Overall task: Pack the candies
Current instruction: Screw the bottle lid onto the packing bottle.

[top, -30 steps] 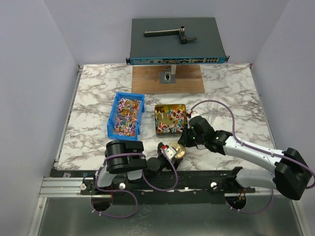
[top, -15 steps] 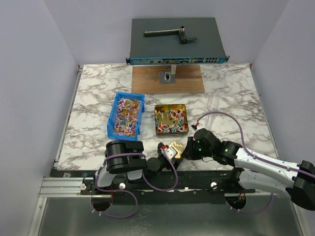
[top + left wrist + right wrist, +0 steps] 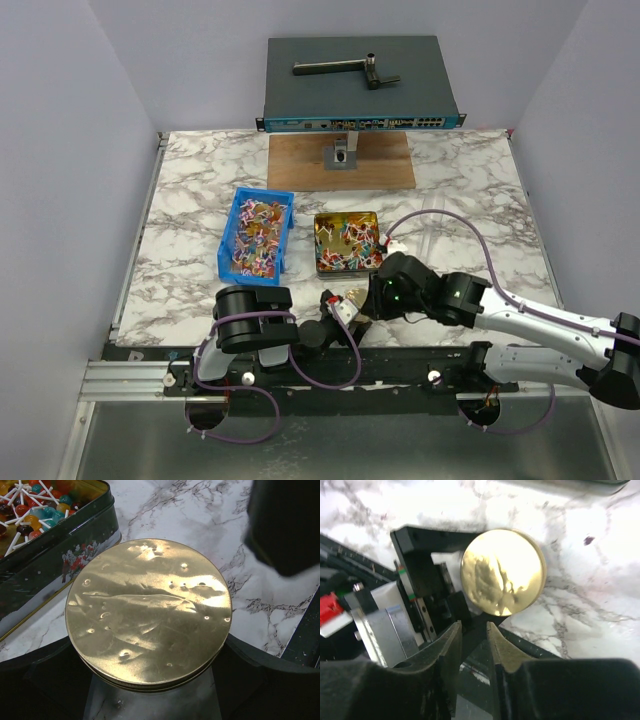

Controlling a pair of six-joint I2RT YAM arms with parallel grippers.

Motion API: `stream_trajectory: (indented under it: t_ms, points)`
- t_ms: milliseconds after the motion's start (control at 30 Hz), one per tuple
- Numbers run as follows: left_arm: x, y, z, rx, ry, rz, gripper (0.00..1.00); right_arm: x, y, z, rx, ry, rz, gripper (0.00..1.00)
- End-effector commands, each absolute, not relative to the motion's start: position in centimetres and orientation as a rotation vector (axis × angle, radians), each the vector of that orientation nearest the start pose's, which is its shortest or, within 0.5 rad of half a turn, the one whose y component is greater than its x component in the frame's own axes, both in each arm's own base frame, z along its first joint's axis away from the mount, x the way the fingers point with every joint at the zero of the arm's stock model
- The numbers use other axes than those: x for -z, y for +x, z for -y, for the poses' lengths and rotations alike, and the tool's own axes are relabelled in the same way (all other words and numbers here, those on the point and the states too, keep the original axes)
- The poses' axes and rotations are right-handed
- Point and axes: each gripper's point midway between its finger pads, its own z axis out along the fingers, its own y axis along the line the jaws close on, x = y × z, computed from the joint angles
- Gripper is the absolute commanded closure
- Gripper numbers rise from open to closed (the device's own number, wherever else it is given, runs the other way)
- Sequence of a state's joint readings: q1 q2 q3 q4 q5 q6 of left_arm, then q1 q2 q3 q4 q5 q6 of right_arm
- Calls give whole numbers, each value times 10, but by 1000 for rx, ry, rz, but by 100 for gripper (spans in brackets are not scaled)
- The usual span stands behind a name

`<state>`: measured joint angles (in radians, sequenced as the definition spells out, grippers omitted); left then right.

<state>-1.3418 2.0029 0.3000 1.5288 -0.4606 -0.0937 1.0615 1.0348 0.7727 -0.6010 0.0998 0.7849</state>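
The small candies [image 3: 257,238] in mixed colours are found in two places: in the blue plastic bin [image 3: 250,279] on the white marble table [image 3: 190,200], and in the dark green square tin [image 3: 347,271] beside it, which is open and already well filled. The round gold metal lid [image 3: 149,611] is held flat just in front of the tin, near its wall but apart from it, probably so that it can be handed over. It is pinched at its rim by the left gripper [image 3: 150,672], whose fingers are closed on it from both sides. The left arm is folded low at its base, with the wrist turned toward the tin. The right arm is stretched leftward along the near edge, its wrist bent down, so that the right gripper [image 3: 472,641] is pointed at the lid from just beside it. Its fingers are almost together, with only a narrow slit between them, and nothing is held there — a grasp of the lid seems to be prepared.
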Motion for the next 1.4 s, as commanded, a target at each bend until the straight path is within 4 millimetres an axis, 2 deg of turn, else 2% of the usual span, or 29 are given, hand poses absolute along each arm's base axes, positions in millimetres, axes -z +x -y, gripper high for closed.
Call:
stream_trajectory:
  t_ms: [0, 167, 300, 500, 700, 1100, 1367]
  points:
    - [-12, 158, 347, 680, 700, -1640, 16, -133, 150, -226, -445, -278, -2474, 68]
    - [-11, 158, 348, 682, 706, -1641, 16, -134, 172, -221, -322, -280, -2421, 63]
    - [-11, 158, 348, 684, 704, -1641, 16, -128, 184, -229, -343, -310, -2418, 62]
    - [-11, 157, 347, 685, 705, -1643, 16, -108, 198, -236, -378, -351, -2459, 63]
    - [-10, 156, 348, 690, 712, -1641, 16, -97, 208, -244, -502, -374, -2482, 65]
    - [-11, 157, 348, 690, 710, -1642, 16, -75, 195, -253, -623, -444, -2539, 68]
    - [-10, 157, 348, 688, 711, -1642, 16, -64, 183, -248, -642, -448, -2576, 73]
